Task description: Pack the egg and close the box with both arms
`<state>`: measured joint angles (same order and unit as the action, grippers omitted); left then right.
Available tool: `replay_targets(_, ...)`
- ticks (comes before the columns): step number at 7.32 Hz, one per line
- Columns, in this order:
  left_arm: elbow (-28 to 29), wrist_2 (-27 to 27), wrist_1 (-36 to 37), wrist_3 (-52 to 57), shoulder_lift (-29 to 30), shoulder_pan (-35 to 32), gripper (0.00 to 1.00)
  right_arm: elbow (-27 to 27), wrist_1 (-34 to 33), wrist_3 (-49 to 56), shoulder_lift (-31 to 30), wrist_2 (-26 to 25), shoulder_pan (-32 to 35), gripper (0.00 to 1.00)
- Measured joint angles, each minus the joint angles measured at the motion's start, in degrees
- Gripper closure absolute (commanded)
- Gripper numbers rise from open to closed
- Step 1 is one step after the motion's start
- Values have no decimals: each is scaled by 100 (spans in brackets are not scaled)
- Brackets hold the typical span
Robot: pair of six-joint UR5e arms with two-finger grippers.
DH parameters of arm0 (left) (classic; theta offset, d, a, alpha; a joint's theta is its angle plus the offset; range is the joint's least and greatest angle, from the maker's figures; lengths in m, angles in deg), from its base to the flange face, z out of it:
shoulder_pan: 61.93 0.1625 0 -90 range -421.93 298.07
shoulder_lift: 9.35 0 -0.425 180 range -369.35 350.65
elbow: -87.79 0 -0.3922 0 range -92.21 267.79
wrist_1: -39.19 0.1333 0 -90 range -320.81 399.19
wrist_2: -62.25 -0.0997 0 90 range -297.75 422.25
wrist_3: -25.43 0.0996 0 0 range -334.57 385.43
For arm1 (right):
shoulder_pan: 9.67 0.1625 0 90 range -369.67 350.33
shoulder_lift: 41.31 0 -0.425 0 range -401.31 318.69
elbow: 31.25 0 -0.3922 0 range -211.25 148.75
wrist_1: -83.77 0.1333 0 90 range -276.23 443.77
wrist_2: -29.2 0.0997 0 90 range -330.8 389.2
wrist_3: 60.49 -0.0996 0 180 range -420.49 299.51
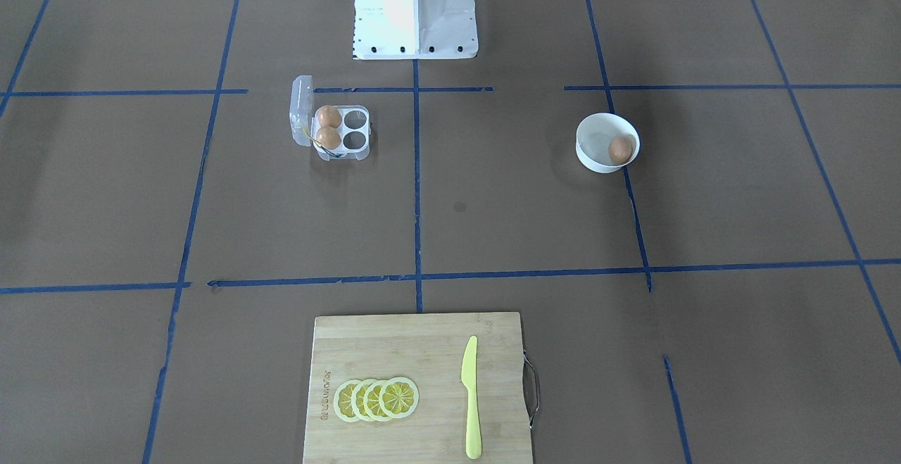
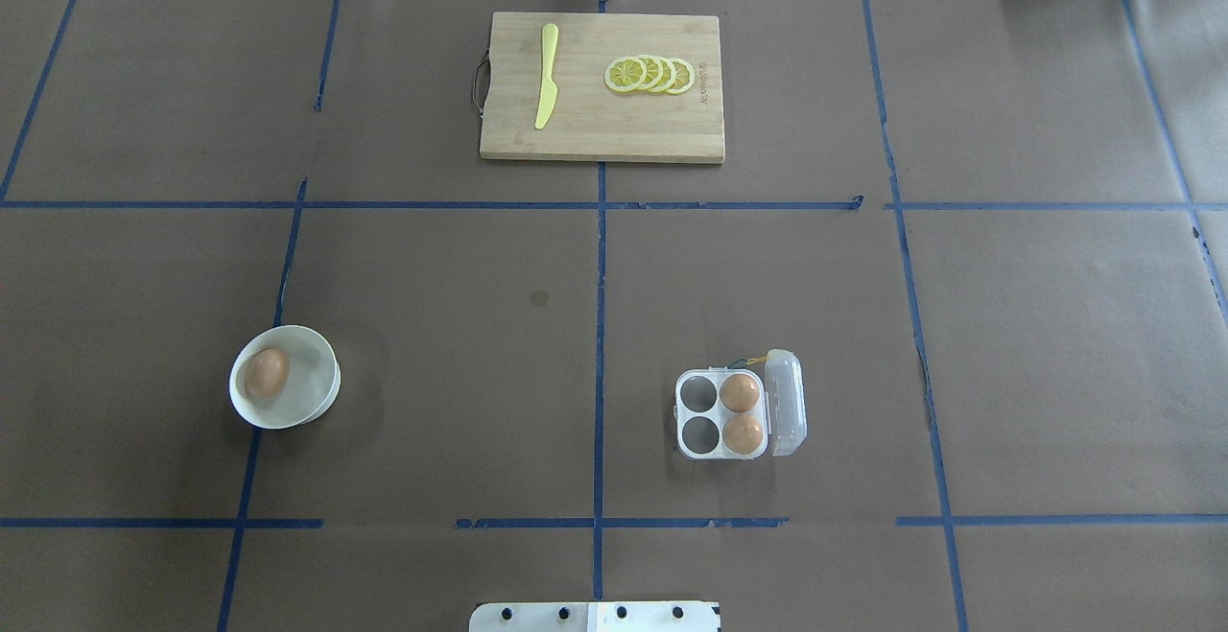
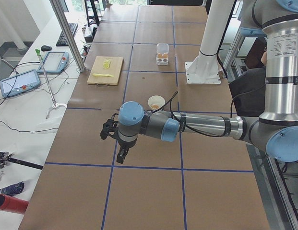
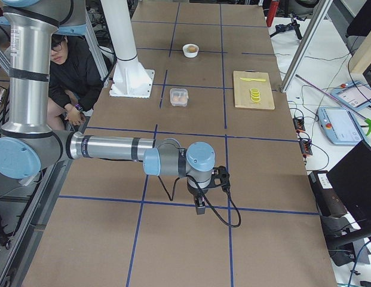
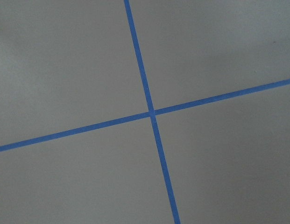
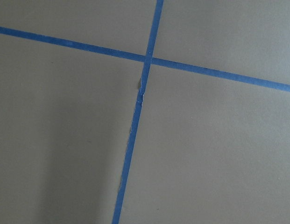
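Observation:
A brown egg (image 2: 267, 372) lies in a round white bowl (image 2: 305, 392) on the robot's left side; it also shows in the front view (image 1: 620, 148). The clear four-cup box (image 2: 698, 411) stands on the robot's right side with its lid (image 2: 785, 402) open. It holds two brown eggs (image 2: 740, 392) in the cups by the lid; the other two cups are empty. The left gripper (image 3: 121, 155) hangs over bare table far from the bowl (image 3: 156, 101). The right gripper (image 4: 200, 206) hangs far from the box (image 4: 178, 97). I cannot tell whether either is open or shut.
A wooden cutting board (image 2: 614, 124) with lemon slices (image 2: 650, 75) and a yellow knife (image 2: 546, 76) lies at the far middle. The white pedestal base (image 1: 415, 10) stands at the robot's edge. A person (image 4: 74, 72) crouches beside it.

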<state>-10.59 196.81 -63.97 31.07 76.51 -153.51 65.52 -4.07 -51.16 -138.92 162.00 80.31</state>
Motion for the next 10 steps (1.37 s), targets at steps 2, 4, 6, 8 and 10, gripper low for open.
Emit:
replay_targets(2,179,6,-1256,-7,55,-3,0,-1,-4,-22,-14,8,7,0)
replay_targets(4,411,19,-2206,-14,200,-1,0,-2,-5,-27,-20,9,6,0)
replay_targets(6,457,86,-2724,-1,264,29,0,-13,-5,-33,-22,9,-4,0)
replay_targets(8,421,228,-3161,-146,305,565,0,-17,-16,-47,-22,11,-7,0)
replay_targets(10,232,169,-3239,-960,330,1295,0,-17,-21,-53,-22,15,-7,0)
